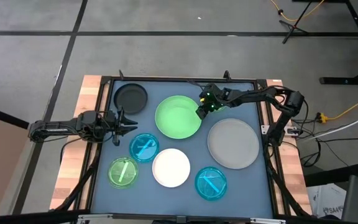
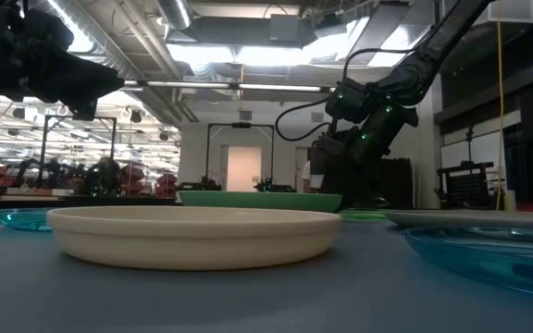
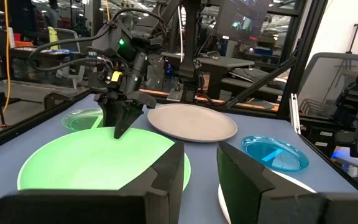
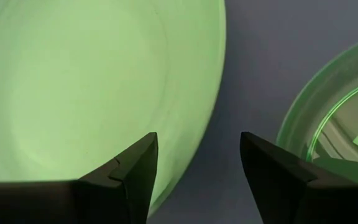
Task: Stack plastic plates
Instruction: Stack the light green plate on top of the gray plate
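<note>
At mid-tabletop [image 1: 104, 186] I see the light green plate [image 1: 178, 116], grey plate [image 1: 233, 143] beside it. Right gripper [image 1: 199, 113] hangs over its edge, fingers [image 4: 135, 171] about half open, empty. Left gripper [image 1: 129, 122] waits near the black plate [image 1: 130, 98], fingers parted, empty.

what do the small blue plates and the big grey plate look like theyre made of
Small blue plates: likely clear tinted plastic, glossy; the mat shows through them and the rims catch light.
Large grey plate: probably opaque plastic, matte to satin; an even, flat grey with only a soft sheen in the left wrist view. Melamine can't be ruled out.
</note>
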